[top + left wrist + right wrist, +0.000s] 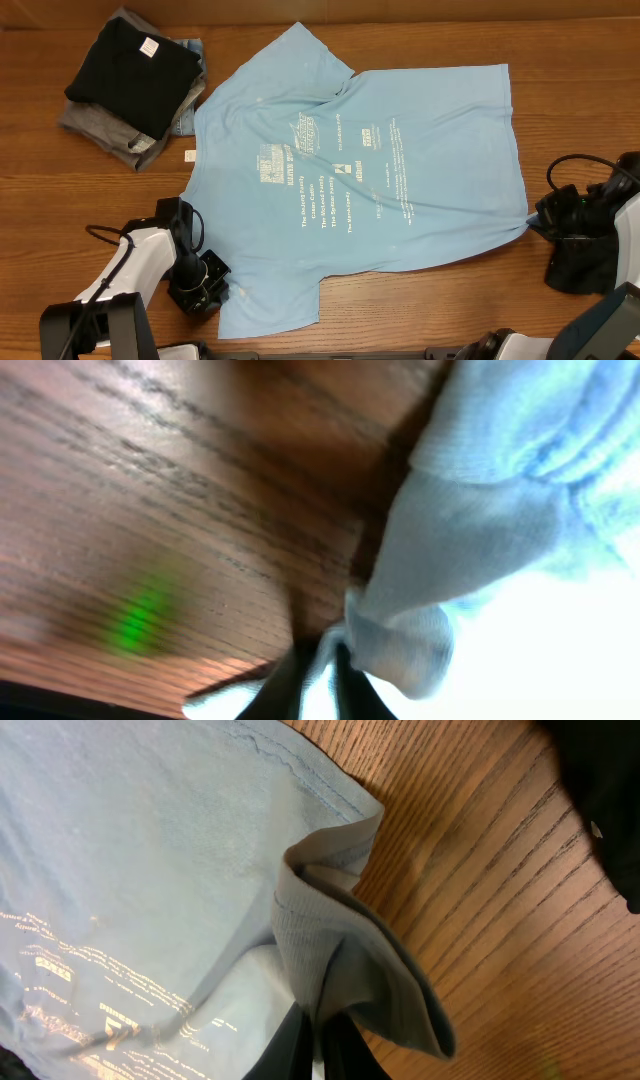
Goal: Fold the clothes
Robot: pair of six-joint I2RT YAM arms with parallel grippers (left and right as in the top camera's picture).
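Overhead, we see the blue shirt (400,150) spread flat on the bench (560,60) beside a folded dark stack (130,75); we judge no fold begun on it. Our left gripper (218,288), low at the bench, pinches the sleeve edge. Our right gripper (533,222) is clamped on the hem corner.

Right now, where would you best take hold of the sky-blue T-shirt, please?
The sky-blue T-shirt lies flat, so only its edges lift: grip the near sleeve and near hem corner, coming from outside. The left hand and right hand already pinch there.
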